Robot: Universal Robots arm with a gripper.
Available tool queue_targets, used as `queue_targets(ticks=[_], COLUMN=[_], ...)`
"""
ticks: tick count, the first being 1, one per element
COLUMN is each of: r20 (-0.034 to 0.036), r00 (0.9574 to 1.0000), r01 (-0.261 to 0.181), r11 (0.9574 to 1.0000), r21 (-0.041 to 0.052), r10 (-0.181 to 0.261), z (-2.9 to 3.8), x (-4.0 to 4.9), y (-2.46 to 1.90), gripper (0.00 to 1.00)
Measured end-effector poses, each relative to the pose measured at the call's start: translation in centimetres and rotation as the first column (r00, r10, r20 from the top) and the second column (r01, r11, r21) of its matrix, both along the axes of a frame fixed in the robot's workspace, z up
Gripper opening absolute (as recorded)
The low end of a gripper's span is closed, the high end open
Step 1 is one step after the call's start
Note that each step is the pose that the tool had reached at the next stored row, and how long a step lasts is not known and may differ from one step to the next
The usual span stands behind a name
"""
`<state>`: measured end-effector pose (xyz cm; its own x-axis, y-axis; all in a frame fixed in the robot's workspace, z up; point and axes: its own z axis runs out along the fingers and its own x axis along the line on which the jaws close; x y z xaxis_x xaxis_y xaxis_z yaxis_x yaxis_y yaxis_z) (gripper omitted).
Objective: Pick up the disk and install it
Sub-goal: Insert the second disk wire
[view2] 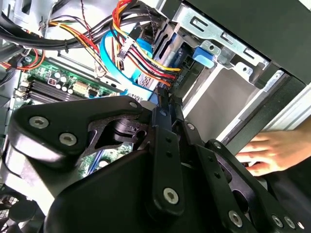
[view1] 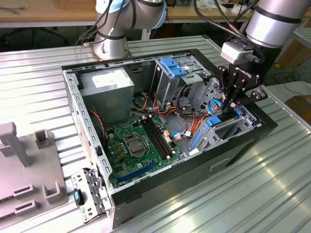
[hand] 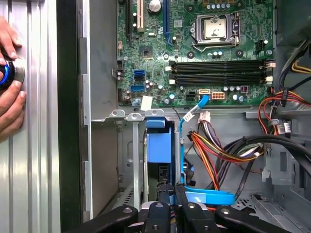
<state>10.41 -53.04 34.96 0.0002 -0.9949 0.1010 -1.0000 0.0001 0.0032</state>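
Note:
The disk [hand: 159, 145] stands on edge in the drive bay at the front of the open computer case [view1: 243, 141], with its blue rail facing up. In the exterior view the disk [view1: 224, 120] is a blue strip low in the bay at the case's right end. My gripper [view1: 227, 108] hangs straight above it with its fingers together, and the tips reach down to the disk's upper edge. In the first wrist view the gripper [hand: 173, 187] has its two black fingers side by side at the end of the blue rail. The second wrist view has the gripper [view2: 167, 104] beside a blue ribbon cable.
Bundles of orange, red and black cables [hand: 218, 150] and a blue data cable [hand: 209, 196] crowd the bay. The motherboard [hand: 204, 53] lies beside it, and a grey power-supply box [view1: 108, 92] sits at the far corner. A person's hand [hand: 9, 97] rests outside the case wall.

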Motion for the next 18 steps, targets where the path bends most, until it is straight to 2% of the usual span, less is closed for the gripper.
queue_targets(ticks=[1,6,8,18], r20=[0.0000,0.0000,0.0000,0.0000], r00=[1.0000,1.0000,1.0000,1.0000], r01=[0.000,0.000,0.000,0.000], r11=[0.9999,0.9993,0.9989,0.9988], r21=[0.0116,0.0387,0.0467,0.0484], r10=[0.000,0.000,0.000,0.000], z=[0.00,-0.02,-0.02,-0.02], x=[0.00,0.01,0.01,0.08], y=[-0.20,-0.73,-0.93,-1.04], gripper=[0.16,0.16,0.16,0.16])
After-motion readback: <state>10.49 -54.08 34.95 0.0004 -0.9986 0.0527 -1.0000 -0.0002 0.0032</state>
